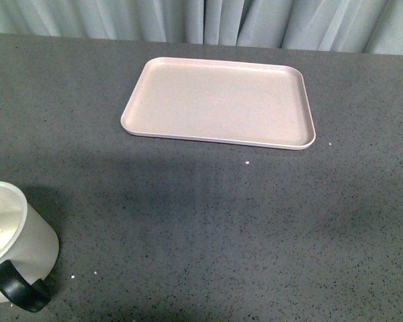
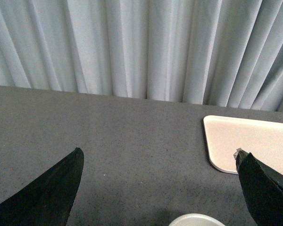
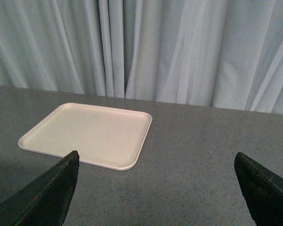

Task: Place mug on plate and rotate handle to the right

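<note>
resting well apart — mug [image 1: 35,243], plate [image 1: 218,100]

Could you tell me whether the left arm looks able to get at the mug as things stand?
Probably yes. The left arm's jaws stand wide open and empty, the rim of the mug shows close by between them, and only bare grey table lies around it.

Bare grey table [image 1: 221,221] is spread along the near side of the plate [image 1: 218,100], open from above and from both sides. The plate's flat surface is uncovered and is bounded only by a low rim. Well apart from the plate, to its near left, an upright mug [image 1: 33,241] stands on its own. Close behind the plate's far edge, the space is closed off by a curtain [image 1: 201,20].
</note>
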Robot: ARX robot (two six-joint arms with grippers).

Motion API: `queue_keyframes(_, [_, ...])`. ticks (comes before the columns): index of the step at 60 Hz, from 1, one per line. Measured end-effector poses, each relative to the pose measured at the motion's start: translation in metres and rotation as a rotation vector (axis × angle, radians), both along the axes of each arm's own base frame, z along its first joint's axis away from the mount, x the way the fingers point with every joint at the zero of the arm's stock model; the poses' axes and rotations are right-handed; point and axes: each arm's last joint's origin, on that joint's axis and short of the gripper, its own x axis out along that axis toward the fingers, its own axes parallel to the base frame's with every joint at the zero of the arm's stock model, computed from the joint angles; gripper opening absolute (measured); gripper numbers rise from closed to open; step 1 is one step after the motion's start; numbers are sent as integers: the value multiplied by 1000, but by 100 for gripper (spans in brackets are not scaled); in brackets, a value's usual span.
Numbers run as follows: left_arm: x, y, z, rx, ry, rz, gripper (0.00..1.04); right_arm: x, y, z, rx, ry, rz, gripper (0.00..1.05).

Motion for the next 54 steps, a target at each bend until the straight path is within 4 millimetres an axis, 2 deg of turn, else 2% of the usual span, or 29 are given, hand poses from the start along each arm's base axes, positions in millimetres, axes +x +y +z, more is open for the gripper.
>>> queue_keyframes(32, [0, 0, 0, -7, 10, 0, 95, 0, 0, 0, 0, 0, 0, 95])
queue_keyframes(35, [0, 0, 0, -53, 148, 2, 95, 0, 0, 0, 0, 0, 0, 96])
queue_keyframes(37, [1, -1, 3, -125, 330, 17, 95, 0, 0, 0, 0, 0, 0, 95])
queue_keyframes(40, [6, -2, 8, -180, 515, 39, 95, 0, 0, 0, 0, 0, 1, 95])
queue_keyframes(42, [10, -3, 10, -190, 575, 44, 95, 0, 0, 0, 0, 0, 1, 96])
queue_keyframes(54, [47, -9, 25, -123, 643, -12, 95, 0, 0, 0, 0, 0, 0, 96])
